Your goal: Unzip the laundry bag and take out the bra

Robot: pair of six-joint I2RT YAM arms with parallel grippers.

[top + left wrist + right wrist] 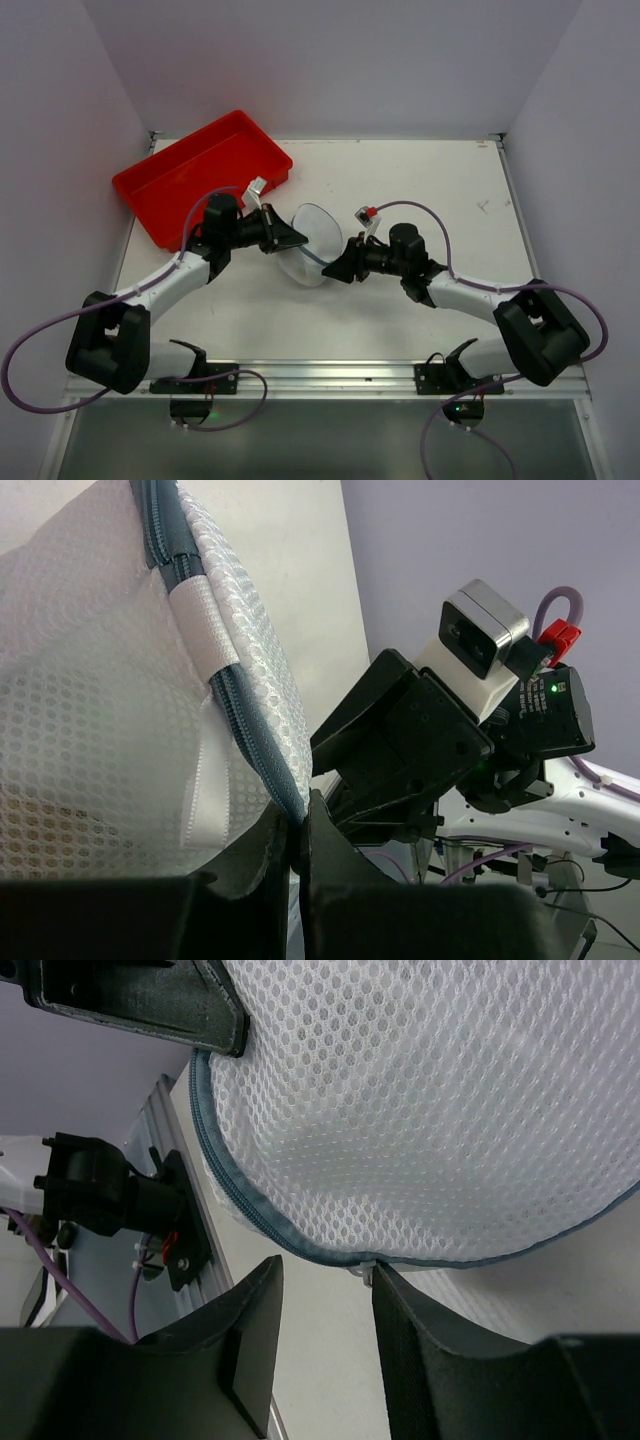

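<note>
Edges: the worktop [440,190] is walled left, back and right, with a metal rail [330,375] along the near edge. The red tray [200,172] sits skewed at the far-left corner, its near-right corner close to the left wrist. We see bare worktop to the right of the bag and behind it, and a bare strip between the arms and the rail.

The laundry bag [312,243] is mid-worktop between the two arms, tipped up so its round face shows from above. We cannot tell if its lower edge touches the worktop.

The left fingers [250,885] are nearly together and pinch the bag's edge, with the zip trim [235,695] running down into the thin gap between them.

The right fingers [250,1330] are spread, with worktop visible through the gap. The trim and a small pale zip pull [365,1272] sit just at the mouth of the gap, near one fingertip, not clamped.
</note>
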